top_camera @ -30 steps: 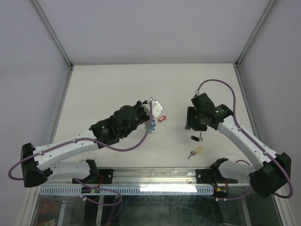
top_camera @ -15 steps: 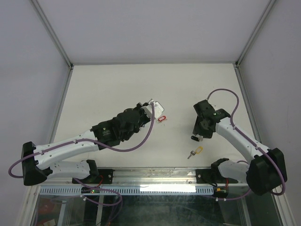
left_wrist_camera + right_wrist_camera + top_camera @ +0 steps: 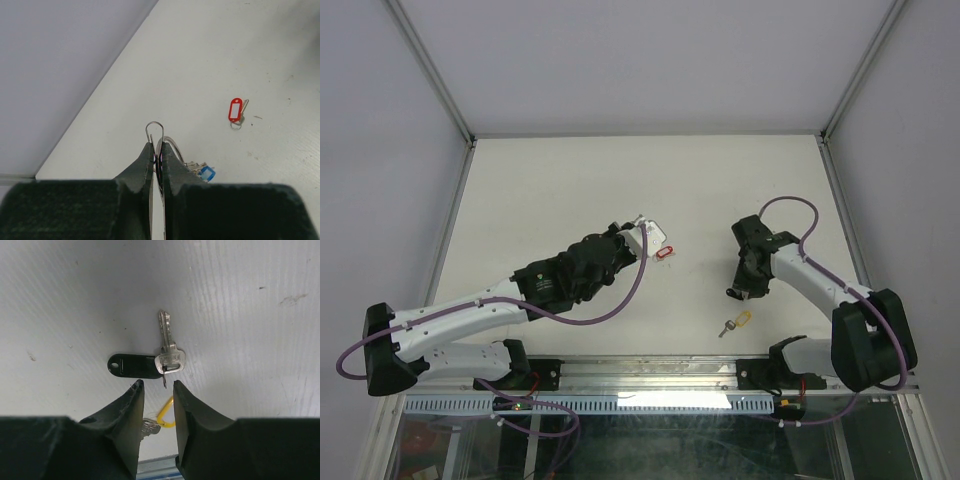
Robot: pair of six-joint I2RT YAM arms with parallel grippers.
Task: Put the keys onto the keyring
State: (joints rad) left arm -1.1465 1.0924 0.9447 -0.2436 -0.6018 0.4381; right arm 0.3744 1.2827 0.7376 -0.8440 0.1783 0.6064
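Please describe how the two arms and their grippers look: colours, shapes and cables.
Both the left arm and right arm have white links, black joint housings and black bases. A purple cable loops loosely along each. The left gripper and right gripper have two matte dark fingers tapering to narrow tips. No markings are legible.

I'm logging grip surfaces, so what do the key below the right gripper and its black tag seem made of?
The key looks like bare silver metal: bright, reflective, with cut teeth. The black tag is probably smooth moulded plastic, going by its even sheen and rounded hole.
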